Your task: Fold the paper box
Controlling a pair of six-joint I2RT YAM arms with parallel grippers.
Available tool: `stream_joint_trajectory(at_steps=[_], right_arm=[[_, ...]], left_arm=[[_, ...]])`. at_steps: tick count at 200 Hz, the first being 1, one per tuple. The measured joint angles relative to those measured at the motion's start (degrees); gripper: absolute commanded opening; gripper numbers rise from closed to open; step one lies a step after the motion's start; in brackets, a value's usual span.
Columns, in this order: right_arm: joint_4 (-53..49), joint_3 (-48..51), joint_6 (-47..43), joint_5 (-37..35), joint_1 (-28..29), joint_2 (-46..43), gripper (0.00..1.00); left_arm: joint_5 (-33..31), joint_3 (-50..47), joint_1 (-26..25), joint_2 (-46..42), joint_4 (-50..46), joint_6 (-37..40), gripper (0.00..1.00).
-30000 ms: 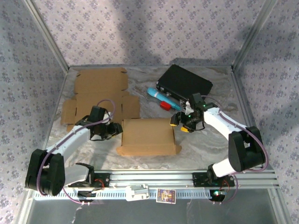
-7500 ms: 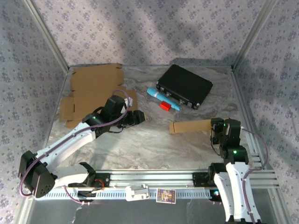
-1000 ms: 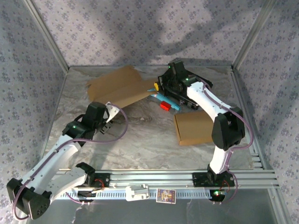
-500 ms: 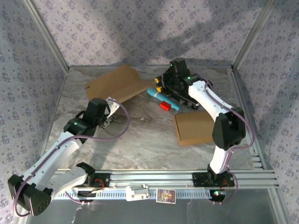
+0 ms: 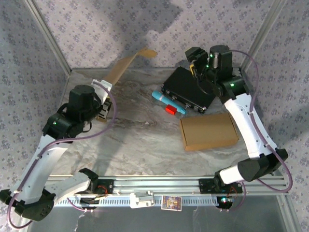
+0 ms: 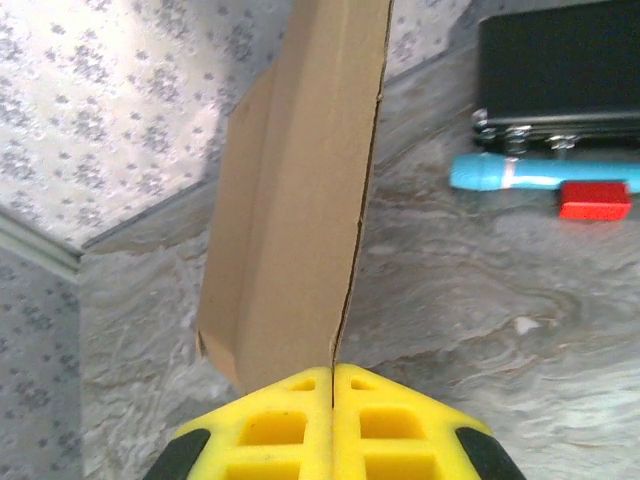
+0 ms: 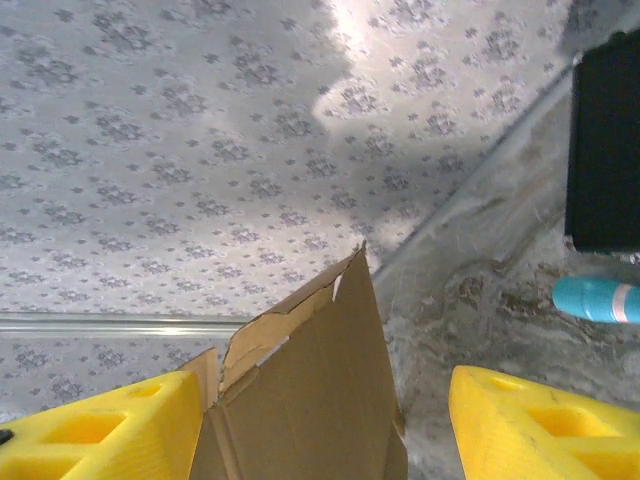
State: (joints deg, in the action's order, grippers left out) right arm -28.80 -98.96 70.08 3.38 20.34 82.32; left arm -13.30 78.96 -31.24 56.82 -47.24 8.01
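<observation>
My left gripper (image 5: 104, 110) is shut on the lower edge of a flat brown paper box sheet (image 5: 124, 66), which stands up on edge and leans toward the back wall. In the left wrist view the yellow fingers (image 6: 270, 425) meet on the sheet (image 6: 290, 200). My right gripper (image 5: 194, 60) hangs high over the back right, open and apart from the sheet. In the right wrist view the sheet's torn top (image 7: 300, 400) shows beyond the open gripper (image 7: 325, 385). A folded brown box (image 5: 208, 130) lies flat on the right.
A black case (image 5: 189, 89) lies at the back right, with a blue marker (image 5: 168, 102) and a small red block (image 5: 170, 109) just in front of it. Patterned walls close off the back and sides, and a metal rail (image 5: 159, 183) runs along the near edge.
The left gripper shut on the sheet and lifted it from lying low to standing on edge. The right gripper rose to the back right.
</observation>
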Motion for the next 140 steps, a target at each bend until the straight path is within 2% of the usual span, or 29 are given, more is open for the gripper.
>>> stream_joint_trajectory(at_steps=[49,93,140], right_arm=[[-3.2,-0.2,-3.2,-1.7,0.4,0.6,0.65],[-4.0,0.8,-3.7,-2.2,0.0,0.5,0.64],[-4.2,1.4,-3.4,-1.9,1.1,0.5,0.63]], left_arm=[[12.7,7.1,0.0,-0.8,-1.5,-1.4,0.0],[20.5,12.6,0.5,-2.4,-0.2,-5.2,0.0],[27.7,17.2,7.2,1.4,0.9,-12.3,0.0]])
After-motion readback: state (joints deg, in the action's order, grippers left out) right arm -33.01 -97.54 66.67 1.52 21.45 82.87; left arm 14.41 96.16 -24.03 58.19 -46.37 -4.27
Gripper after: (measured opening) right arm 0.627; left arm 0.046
